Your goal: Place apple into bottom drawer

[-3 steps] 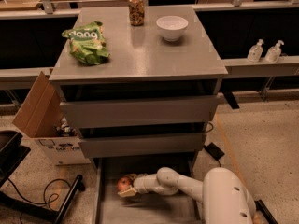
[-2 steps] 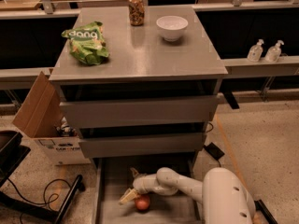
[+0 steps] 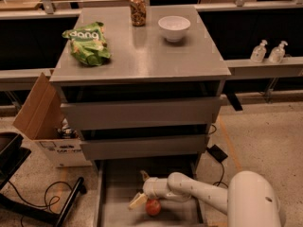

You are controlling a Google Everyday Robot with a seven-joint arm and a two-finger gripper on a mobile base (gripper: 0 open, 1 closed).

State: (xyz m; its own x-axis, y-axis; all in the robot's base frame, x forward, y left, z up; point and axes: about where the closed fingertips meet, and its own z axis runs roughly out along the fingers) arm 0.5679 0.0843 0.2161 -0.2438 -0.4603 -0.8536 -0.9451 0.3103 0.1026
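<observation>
1 apple (image 3: 152, 207) lies on the floor of the bottom drawer (image 3: 116, 193), toward its front end. There is bare tray to its L, up to the low L wall.

The gripper (image 3: 140, 188) is inside the same drawer, just L of and behind the apple. Its 2 fingers are spread wide w/ nothing pinched. 1 tip points up toward the drawer's back, the other sits low, just beside the apple; can't tell if they touch. The white arm (image 3: 189, 190) comes in from the R, over the tray's R side.

Drawers: 3 in all. The 2 upper drawers (image 3: 139, 112) show flat fronts above the tray's rear.

On the cabinet top (image 3: 142, 56), w/ bare room in front:
- 1 bowl (image 3: 174, 27)
- 1 can (image 3: 138, 10)
- 1 green snack bag (image 3: 88, 45), near the L edge

2 pump bottles (image 3: 259, 51) stand on the R ledge. 1 cardboard box (image 3: 40, 112) sits close to the cabinet's L side.
</observation>
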